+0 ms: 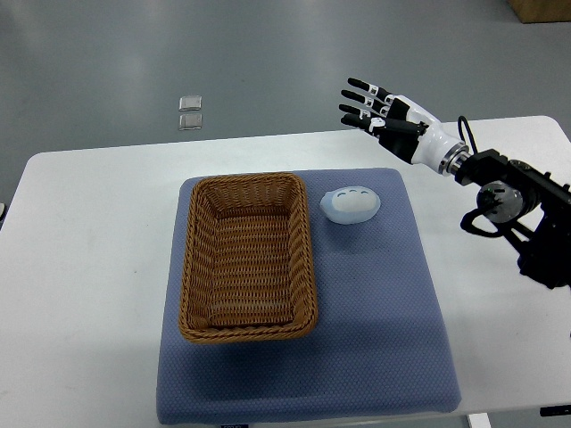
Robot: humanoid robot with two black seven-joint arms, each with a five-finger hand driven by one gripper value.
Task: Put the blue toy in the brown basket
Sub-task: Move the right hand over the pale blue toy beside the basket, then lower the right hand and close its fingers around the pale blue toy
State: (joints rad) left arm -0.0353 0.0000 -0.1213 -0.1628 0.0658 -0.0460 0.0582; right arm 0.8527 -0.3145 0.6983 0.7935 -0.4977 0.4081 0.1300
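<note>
**Toy lies on the mat beside the basket, hand held open above the table's far edge**

The right arm (508, 192) enters from the right edge, and its lower part runs out of the picture there, so its full length cannot be seen. The left arm does not show at all. The mat's near edge shows just inside the bottom edge of the picture, and a small dark mark on its near hem is too small to read. At the top right corner a brown box (541, 9) is mostly cropped away. Two small clear squares (190, 113) lie on the grey floor beyond the table; what they are is hard to make out.

The basket (248, 332) is brown wicker, oblong, with its long side running away from the robot. It sits on the left half of the blue mat, and nothing lies inside it (only the woven bottom shows).

The toy (351, 204) is a pale blue, rounded oval with a few lighter spots on top. It rests on the mat just beside the basket's far right corner, outside the rim and apart from it.

The right hand (379, 111) hovers beyond the toy, over the far edge of the white table (89, 267), its black-and-white fingers (359, 98) spread and straight, holding nothing. It is well apart from the toy and touches neither the mat nor the basket. Nothing stands between the toy and the basket.
</note>
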